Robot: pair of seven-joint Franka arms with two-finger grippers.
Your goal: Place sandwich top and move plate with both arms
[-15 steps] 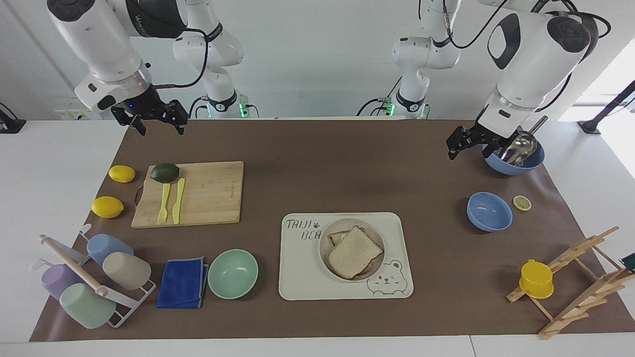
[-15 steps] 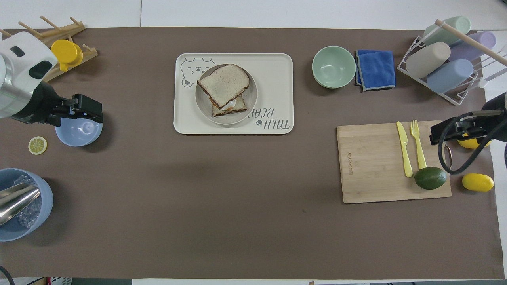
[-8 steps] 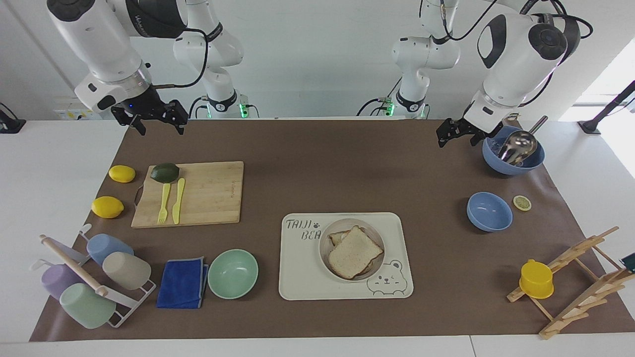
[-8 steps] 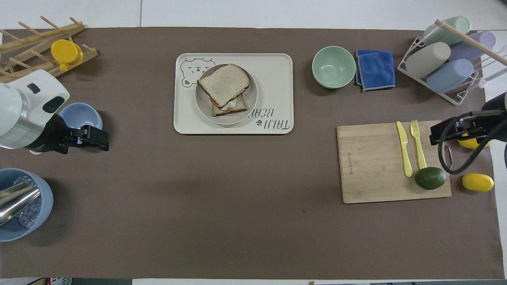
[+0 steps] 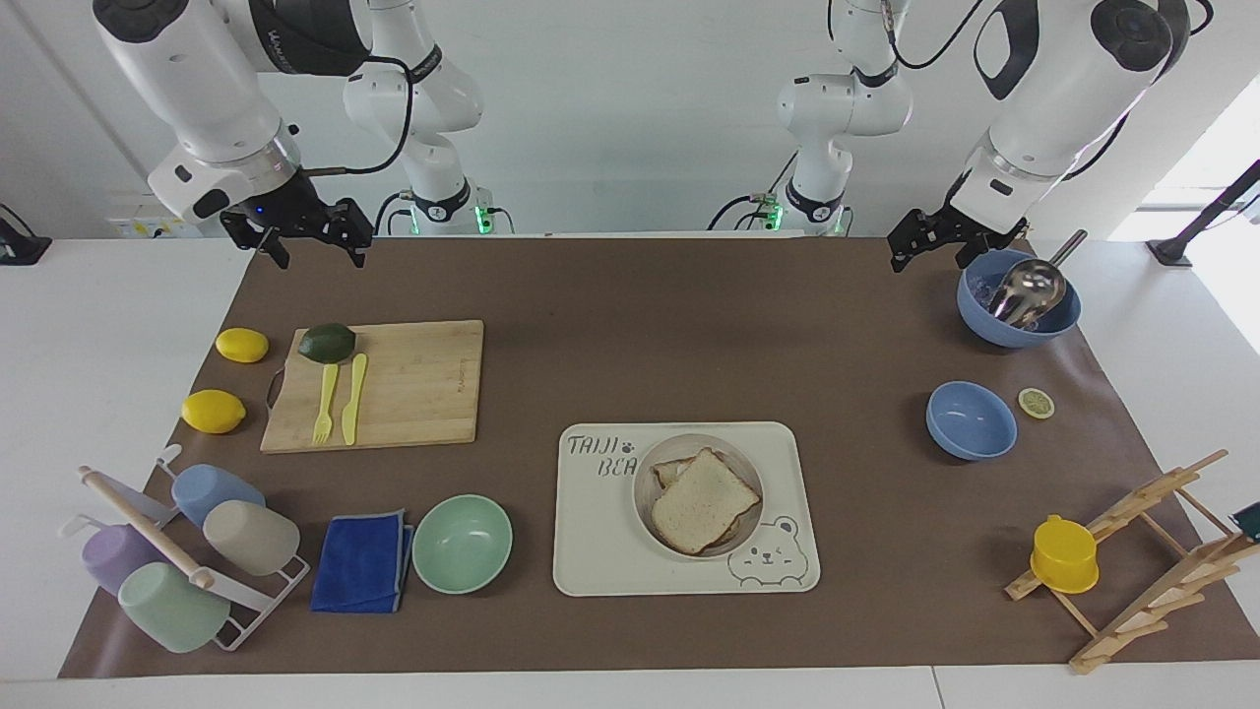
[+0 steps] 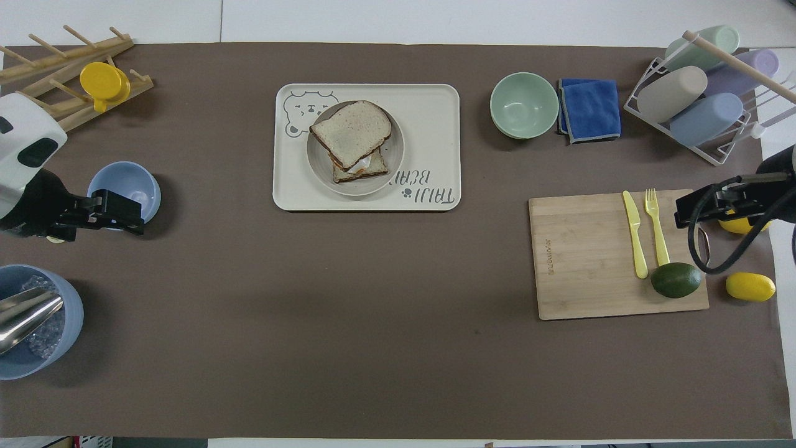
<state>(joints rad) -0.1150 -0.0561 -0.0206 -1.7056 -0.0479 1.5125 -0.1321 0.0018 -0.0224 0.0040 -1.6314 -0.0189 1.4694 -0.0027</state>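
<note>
Right, sandwich top (image 5: 704,499) sits askew on the stack in plate (image 5: 655,512) on bear tray (image 5: 591,532); both grippers empty, L gripper (image 5: 920,241) and R gripper (image 5: 300,234) up by the bases, finger gap I can't tell; I'd bring both down to opposite rim edges, lift level.

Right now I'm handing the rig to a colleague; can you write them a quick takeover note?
Left gripper: empty, raised over the mat beside the blue bowl with the scoop, at the left arm's end.
Right gripper: open, empty, waiting raised over the mat's edge by the cutting board.
Bread slice: lying on the egg toast, slightly askew, on the plate.
Plate: sitting on the bear tray.
Done: sandwich top placed.
Left: both arms grip the plate and move it.
</note>
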